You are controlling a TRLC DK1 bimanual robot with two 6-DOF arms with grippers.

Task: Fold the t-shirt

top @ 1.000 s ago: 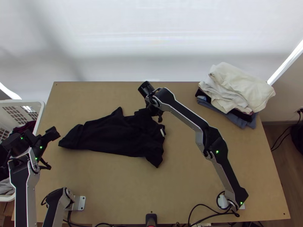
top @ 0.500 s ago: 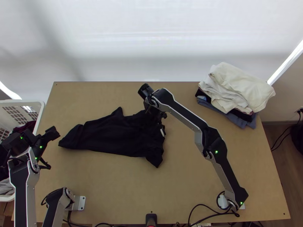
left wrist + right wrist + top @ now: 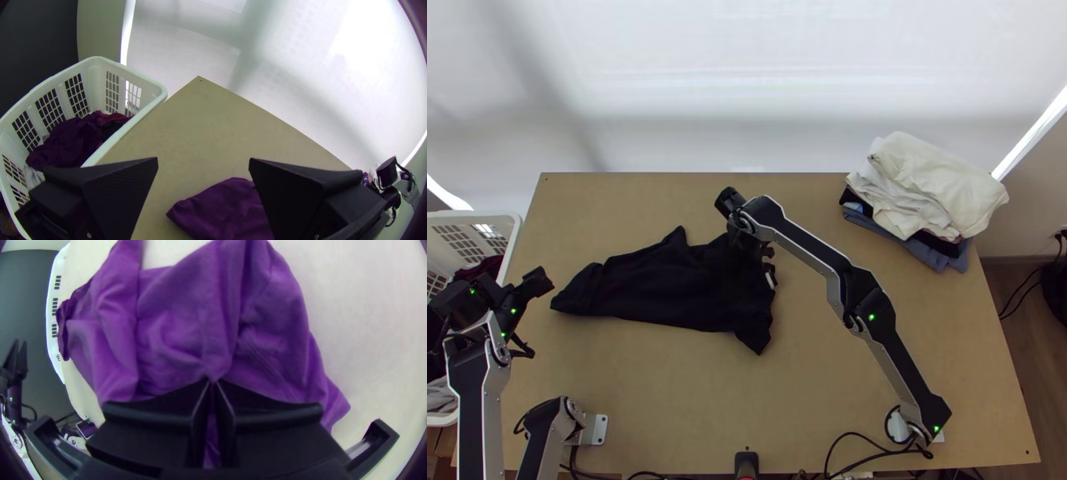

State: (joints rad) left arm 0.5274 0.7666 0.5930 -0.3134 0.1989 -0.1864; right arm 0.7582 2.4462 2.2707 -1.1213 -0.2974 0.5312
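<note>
So the dark t-shirt point(image 3: 659, 292) was lying rumpled on the wooden table point(image 3: 827, 392), mostly left of the middle, with its narrower end pointing at the left edge. The right gripper point(image 3: 751, 248) was down at the wider end, fingers pressed nearly together and pinching a ridge of the shirt's fabric. Meanwhile the left gripper point(image 3: 529, 316) hung over by the left edge, fingers wide apart, nothing in its grip, right near the white laundry basket point(image 3: 511, 228). Oh, and a clothes pile point(image 3: 931, 188) sat at the far right corner, cream cloth on top.
</note>
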